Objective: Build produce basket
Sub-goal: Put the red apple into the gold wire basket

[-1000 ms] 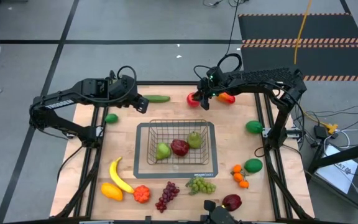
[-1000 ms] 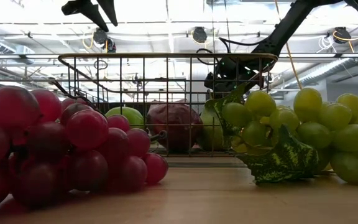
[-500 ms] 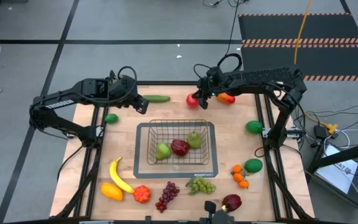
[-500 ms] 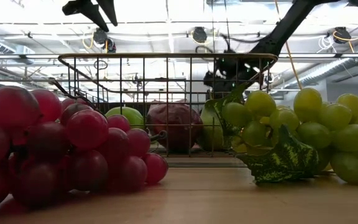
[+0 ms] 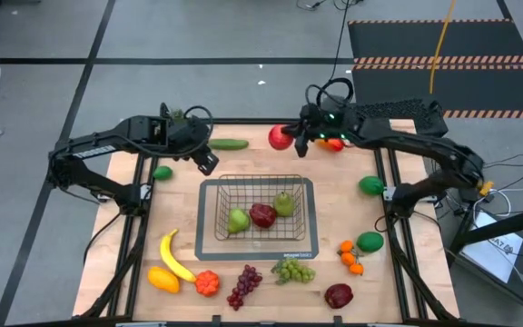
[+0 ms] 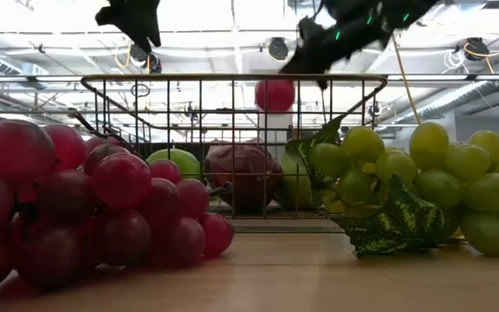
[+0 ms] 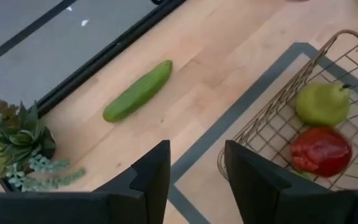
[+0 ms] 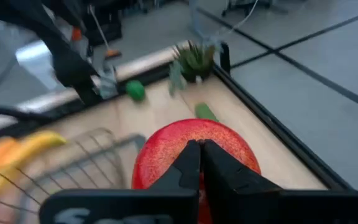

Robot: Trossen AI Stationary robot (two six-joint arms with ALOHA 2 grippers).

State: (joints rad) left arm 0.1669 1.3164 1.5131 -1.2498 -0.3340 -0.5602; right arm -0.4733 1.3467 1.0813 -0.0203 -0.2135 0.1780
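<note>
In the wire basket (image 5: 221,183) lie two green pears and a red apple (image 5: 262,215). My right gripper (image 5: 291,139) hangs above the table's far edge, shut on another red apple (image 5: 280,137) that is up in the air; in the low view this apple (image 6: 275,94) shows just below the basket's rim (image 6: 232,80). My left gripper (image 5: 209,156) hovers open over the wood between the cucumber (image 5: 229,143) and the basket's far left corner, with nothing between its fingers (image 7: 151,177). My right gripper has its fingertips (image 8: 191,163) closed together on the apple's top (image 8: 166,146); the tips hide what is pinched between them. The fingers come from the table's right, slanting a little downward. The apple hangs below the fingertips, clear of the table.
An orange-red fruit (image 5: 332,143) lies by the right gripper. Green balls (image 5: 370,185) and small oranges (image 5: 350,257) lie at the right. A banana (image 5: 174,257), red grapes (image 5: 244,285), green grapes (image 5: 293,271) and a dark apple (image 5: 339,295) line the near edge. A lime (image 5: 162,172) is at the left.
My right gripper has risen from the table's far edge with the red apple, which is now lifted clear and shows just below the basket's rim in the low view. My left gripper has rolled a little about its own line, staying in place.
</note>
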